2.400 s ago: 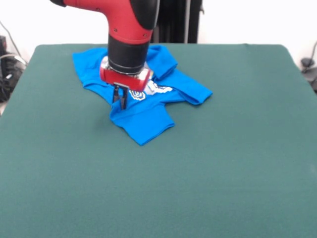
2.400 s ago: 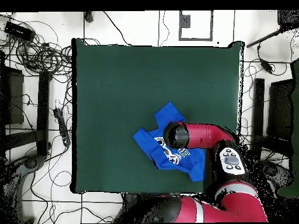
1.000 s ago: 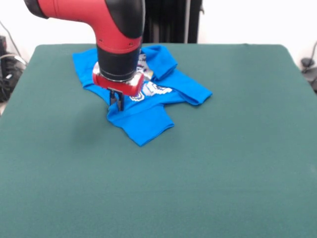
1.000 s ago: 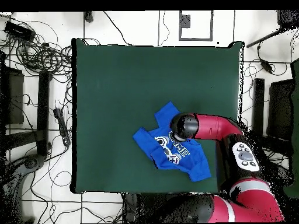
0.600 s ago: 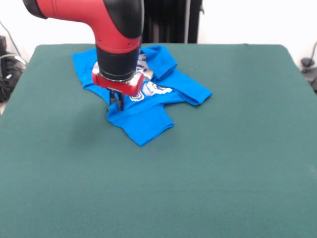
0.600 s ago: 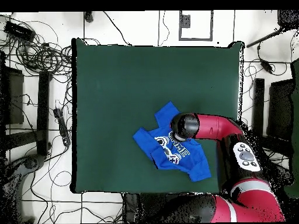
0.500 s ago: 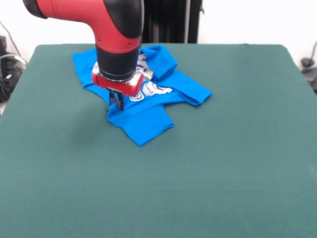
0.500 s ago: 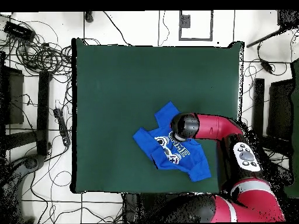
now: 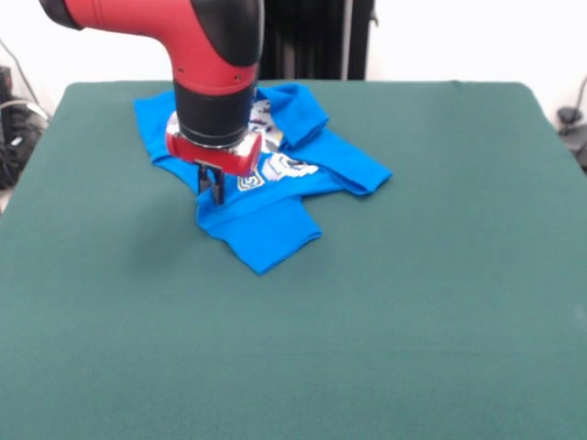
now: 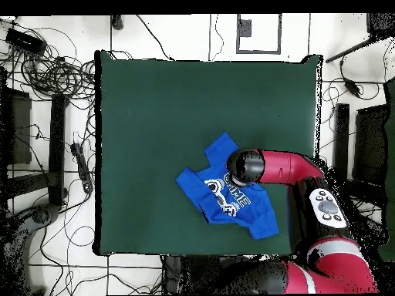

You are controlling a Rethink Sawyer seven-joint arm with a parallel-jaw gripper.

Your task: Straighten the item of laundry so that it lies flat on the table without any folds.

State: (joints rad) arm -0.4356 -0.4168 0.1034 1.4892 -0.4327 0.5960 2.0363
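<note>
The bright blue T-shirt (image 9: 275, 220) lies crumpled and folded on the dark green table (image 9: 413, 302), at the far left-centre in the front view. Its white print shows partly beside the arm. My gripper (image 9: 213, 190) points straight down at the shirt's left edge, its narrow fingers close together and pinching the blue cloth. In the overhead view the shirt (image 10: 224, 199) lies near the table's (image 10: 170, 108) bottom edge, and the arm's black wrist (image 10: 242, 166) hides the gripper.
The black pedestal (image 9: 316, 37) stands behind the table's far edge. Cables (image 10: 46, 69) and stands lie on the floor to the left in the overhead view. The red arm (image 10: 285, 168) reaches in from the right there.
My gripper has barely moved, and the shirt's near fold is almost where it was.
</note>
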